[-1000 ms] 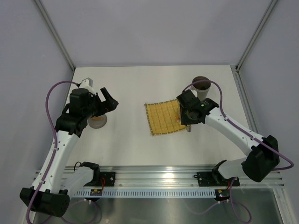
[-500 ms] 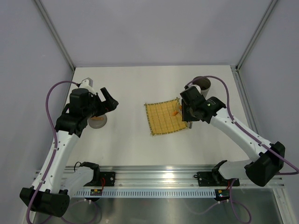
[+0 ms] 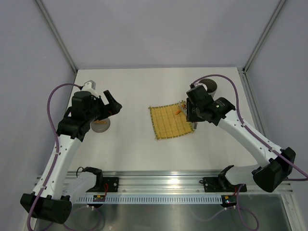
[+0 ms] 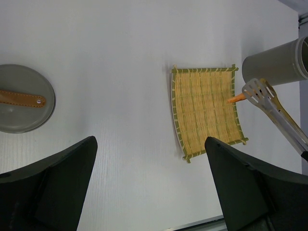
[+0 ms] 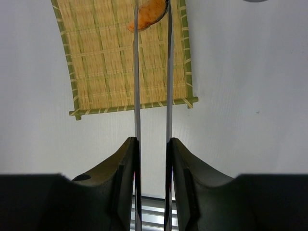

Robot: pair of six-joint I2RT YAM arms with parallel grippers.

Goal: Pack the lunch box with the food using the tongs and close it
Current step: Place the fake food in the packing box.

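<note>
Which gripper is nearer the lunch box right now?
Right. The right gripper, shut on the tongs, is close beside the lunch box; the left gripper hovers far off, by the lid.

The mat [image 3: 169, 122] lies mid-worktop [image 3: 134, 91], with the lunch box [image 3: 211, 86] standing just beyond its far right corner and the lid [image 3: 101, 126] well to its left. The tongs [image 4: 275, 109], in the right hand [image 5: 152, 144], reach over the mat's right edge, a piece of food [image 5: 147, 14] between their tips.

Bright, even light falls from overhead; the white table [image 3: 134, 91] shows only soft shadows, no glare, and both wrist views stay sharp
</note>
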